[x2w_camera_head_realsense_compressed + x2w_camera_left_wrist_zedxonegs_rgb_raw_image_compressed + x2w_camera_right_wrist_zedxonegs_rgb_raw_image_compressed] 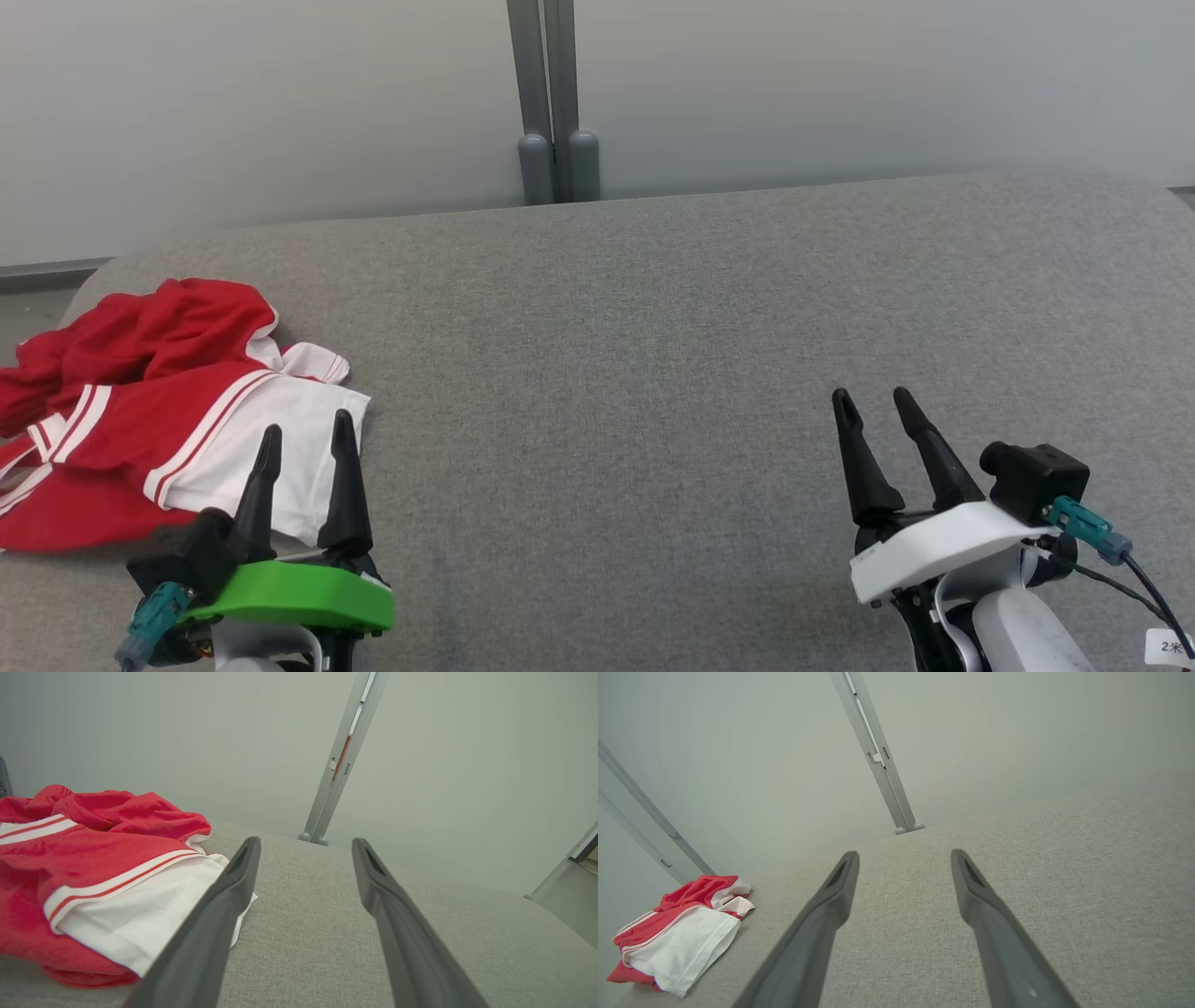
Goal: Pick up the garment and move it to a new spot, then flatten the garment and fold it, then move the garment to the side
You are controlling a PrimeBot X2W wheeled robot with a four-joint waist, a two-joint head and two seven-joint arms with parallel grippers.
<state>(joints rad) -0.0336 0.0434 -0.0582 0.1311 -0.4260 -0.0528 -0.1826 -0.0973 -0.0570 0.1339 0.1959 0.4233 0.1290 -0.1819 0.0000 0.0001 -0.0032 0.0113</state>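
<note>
Garment [140,411] lies crumpled; left tool [307,422], perhaps over it, and right tool [873,396] released.

Garment [159,411] at the table's [653,373] left edge, far from the right gripper [873,399]

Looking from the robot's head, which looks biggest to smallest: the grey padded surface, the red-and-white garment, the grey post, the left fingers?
1. grey padded surface, by far.
2. red-and-white garment.
3. grey post and left fingers look much alike; the fingers sit nearer the camera, so I won't rank them.
</note>
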